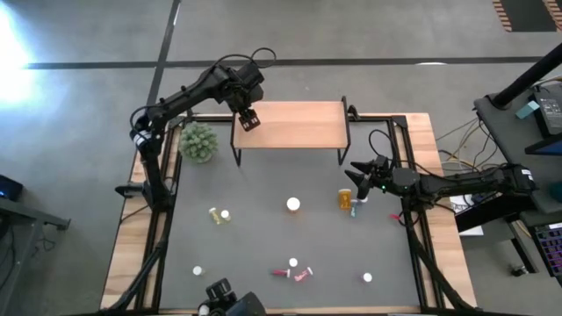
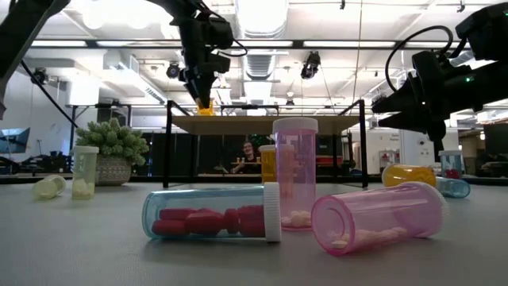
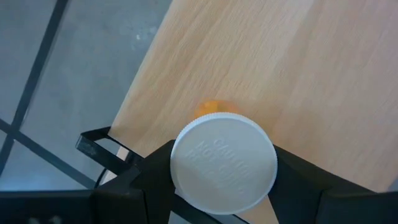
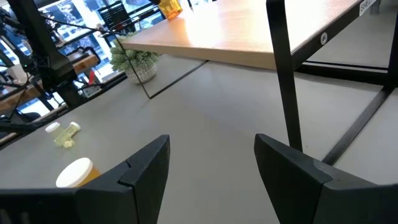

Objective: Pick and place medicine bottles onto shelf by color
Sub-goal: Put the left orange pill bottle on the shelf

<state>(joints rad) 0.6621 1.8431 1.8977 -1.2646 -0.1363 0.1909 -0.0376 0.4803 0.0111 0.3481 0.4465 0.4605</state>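
At the shelf's [image 1: 290,125] left end the left gripper's [image 1: 248,119] fingers clamp an orange bottle [image 3: 214,107] close to the edge, where a tilted release could tip it off, while right of the shelf the right gripper's [image 1: 362,173] empty fingers gape above the bench [image 1: 263,237].

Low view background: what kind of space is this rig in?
Probably a large open lab or industrial workspace: exposed ceiling ducting and lights, a person at a desk behind the shelf, and a concrete floor with tape lines in the high view.
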